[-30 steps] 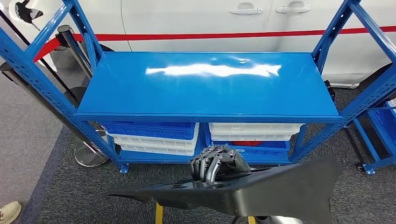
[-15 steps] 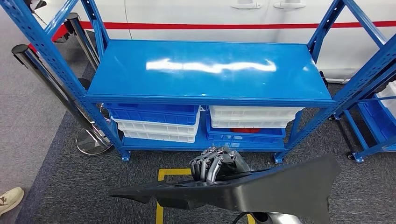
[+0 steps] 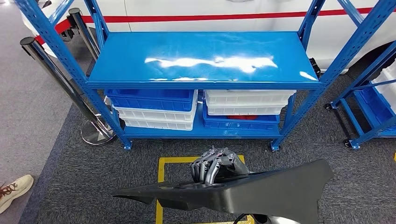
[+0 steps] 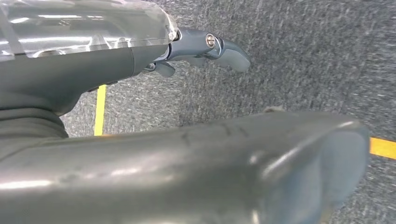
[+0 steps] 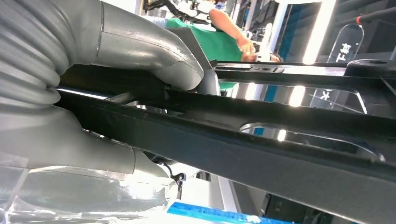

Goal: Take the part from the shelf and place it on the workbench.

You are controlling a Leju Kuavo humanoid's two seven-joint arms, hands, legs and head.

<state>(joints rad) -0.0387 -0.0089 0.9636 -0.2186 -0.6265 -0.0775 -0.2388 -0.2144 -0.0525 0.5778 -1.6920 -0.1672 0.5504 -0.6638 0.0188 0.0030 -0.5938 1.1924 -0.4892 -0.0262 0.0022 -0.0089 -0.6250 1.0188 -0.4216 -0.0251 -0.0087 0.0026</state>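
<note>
Black part [image 3: 261, 191] in right hand [image 3: 215, 164]

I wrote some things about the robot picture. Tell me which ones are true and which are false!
1. The right hand holds a big black part. True.
2. The top of the blue shelf is piled with boxes. False: it is bare and shiny; the blue and white bins sit underneath it.
3. There is a yellow line on the grey carpet. True.
4. The black part is lying on the shelf. False: it is held up over the carpet, in front of the shelf.
5. A shoe shows near the carpet's edge. True.
6. The left hand grips the black part. False: in the left wrist view it holds nothing, over the carpet.
</note>
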